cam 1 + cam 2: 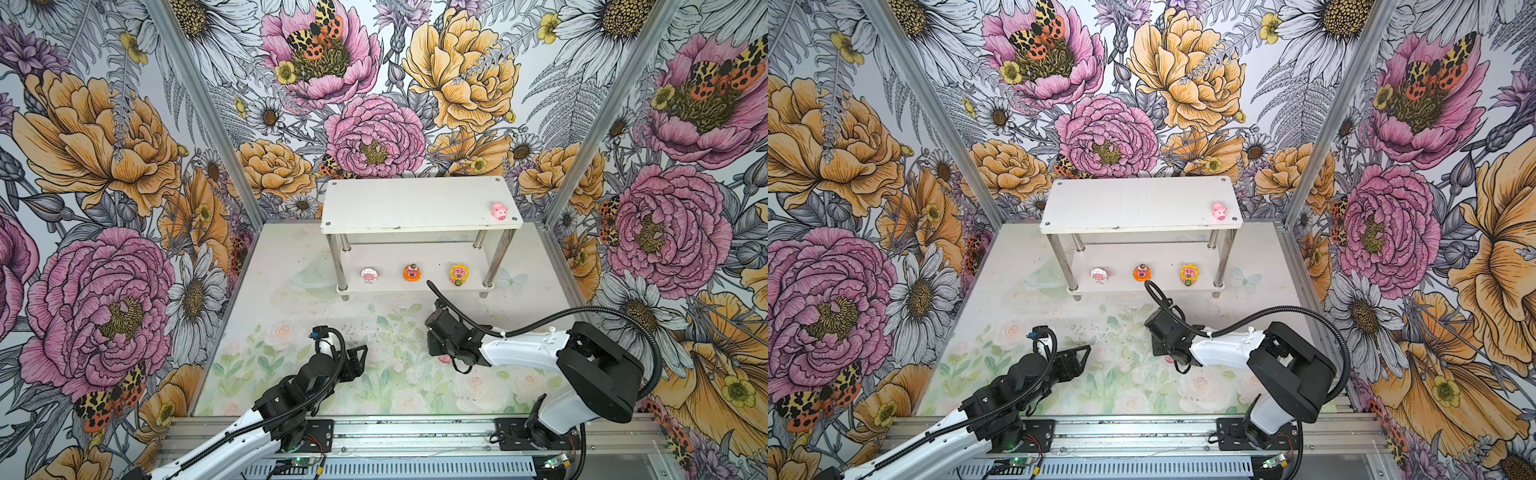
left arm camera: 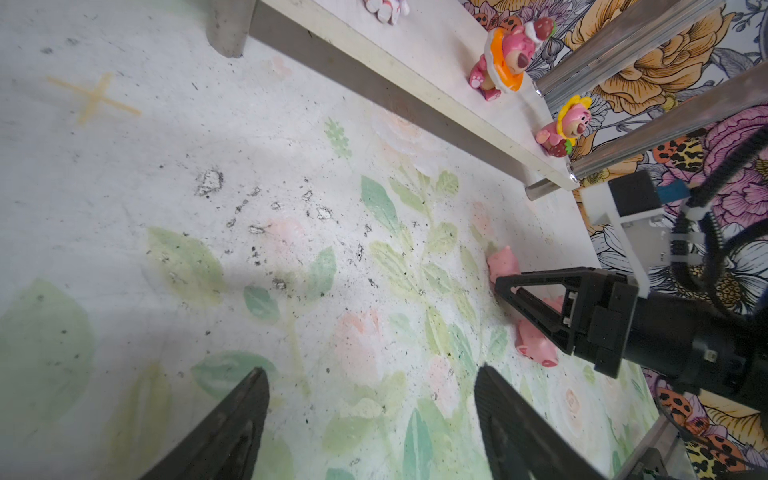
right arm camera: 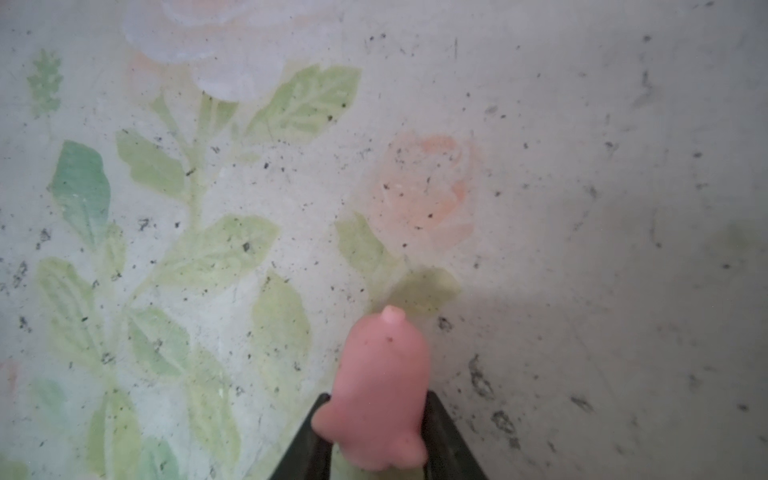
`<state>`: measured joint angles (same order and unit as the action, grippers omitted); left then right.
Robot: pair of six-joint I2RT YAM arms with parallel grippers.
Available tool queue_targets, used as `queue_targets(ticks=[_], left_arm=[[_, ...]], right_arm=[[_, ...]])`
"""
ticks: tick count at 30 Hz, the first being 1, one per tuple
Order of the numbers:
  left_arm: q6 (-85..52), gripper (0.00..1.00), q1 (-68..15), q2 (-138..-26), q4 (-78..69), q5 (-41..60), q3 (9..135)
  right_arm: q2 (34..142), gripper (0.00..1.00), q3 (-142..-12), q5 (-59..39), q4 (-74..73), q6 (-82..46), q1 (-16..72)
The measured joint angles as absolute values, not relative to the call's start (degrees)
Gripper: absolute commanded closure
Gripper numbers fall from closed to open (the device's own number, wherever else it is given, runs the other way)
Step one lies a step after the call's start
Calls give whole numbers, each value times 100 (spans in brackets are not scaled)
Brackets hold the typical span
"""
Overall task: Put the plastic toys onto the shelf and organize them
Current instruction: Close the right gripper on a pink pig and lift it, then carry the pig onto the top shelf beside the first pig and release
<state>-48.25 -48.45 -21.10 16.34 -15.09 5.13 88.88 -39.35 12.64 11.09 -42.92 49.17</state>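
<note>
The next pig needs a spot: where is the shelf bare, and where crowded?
On the white two-tier shelf, the top board is bare from its left end up to the small pink plastic pig by the right front corner. The lower board's front edge is crowded: white-rimmed figure, orange-rimmed figure and yellow-rimmed figure stand in a row there.

**Floor:** pale, worn printed sheet [image 1: 291, 316] with faded green leaves, faint pink roses [image 3: 428, 187], black specks and a dim orange cross [image 2: 93, 97].
**Walls:** three panels rising from the sheet's far, left and right edges, papered with large pink peonies [image 1: 374, 129], orange peonies [image 1: 461, 70], white daisies [image 1: 195, 291] and spotted moths [image 1: 320, 33].
**Posts:** two silver aluminium uprights [image 1: 203, 104] at the sheet's far corners.
**Rail:** slotted aluminium bar [image 1: 415, 432] along the sheet's near edge.
**Light:** even, with soft shadows.
</note>
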Motion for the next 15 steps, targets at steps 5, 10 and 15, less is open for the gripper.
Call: queue_targets(ticks=[5, 10, 15], left_arm=[[-4829, 20, -4812, -2099, 1634, -1490, 510], [-4829, 20, -4807, -1986, 1653, -1487, 480], [-4829, 20, -4753, -1835, 1656, -1466, 473]], right_arm=[[8906, 86, -4049, 1319, 1131, -4270, 4917], [8718, 94, -4230, 1262, 1629, -4066, 4917], [7883, 94, -4965, 1105, 2869, -3610, 4904]])
